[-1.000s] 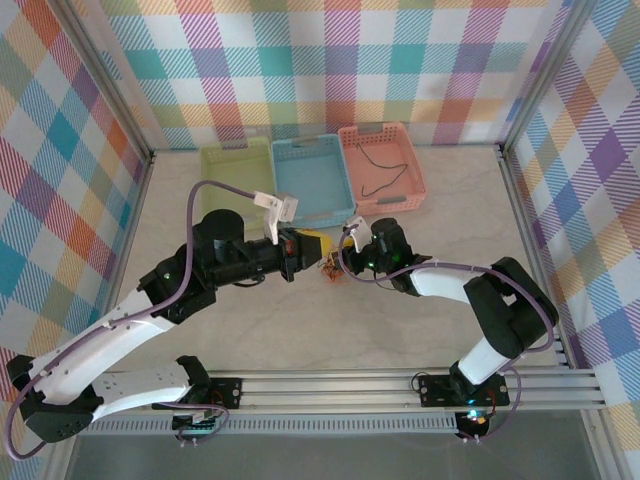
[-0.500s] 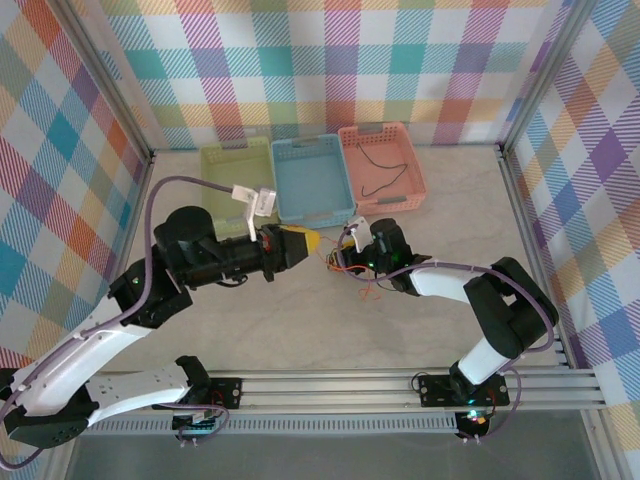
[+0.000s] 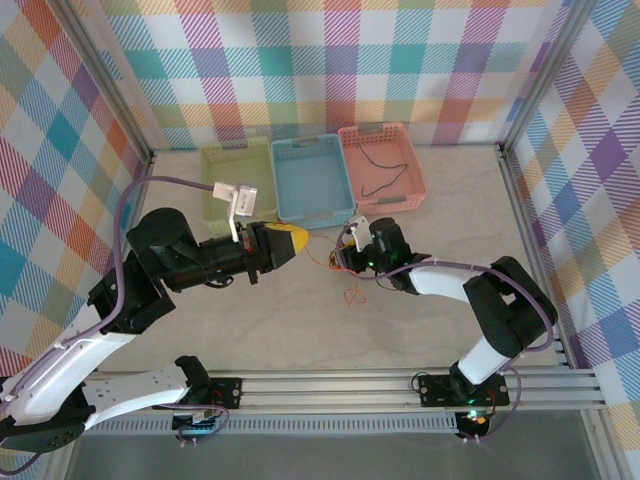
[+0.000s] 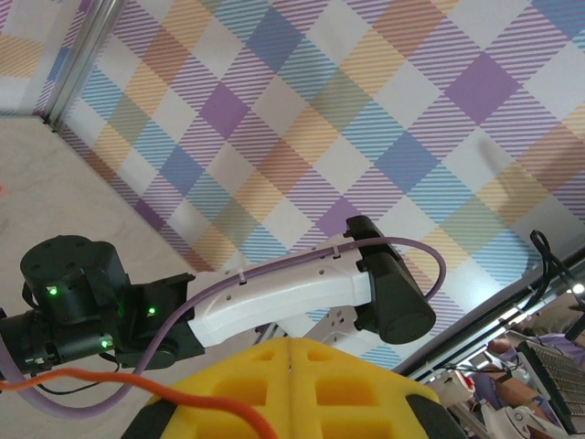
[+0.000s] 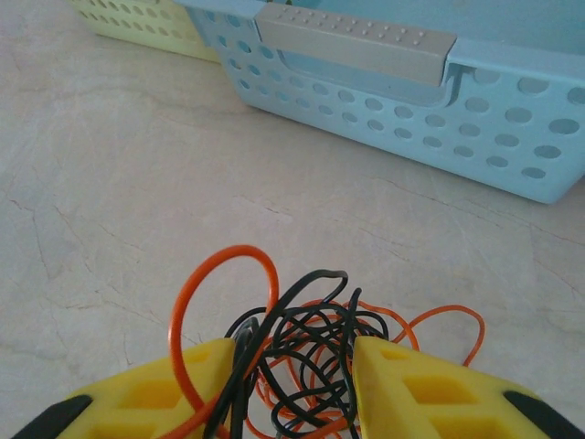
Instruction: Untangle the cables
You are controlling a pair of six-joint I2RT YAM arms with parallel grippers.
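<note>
While clamping the cables at bench centre in the partly closed right gripper, pinches one orange strand at their 9 o'clock in the closed left gripper; blue basket at 12 o'clock.

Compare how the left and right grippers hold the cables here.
The left gripper is pinched shut on one orange strand; the right gripper has its fingers spread around a black-and-orange clump. The left gripper points at the right arm; the right gripper faces the blue basket. Both have yellow fingers.
</note>
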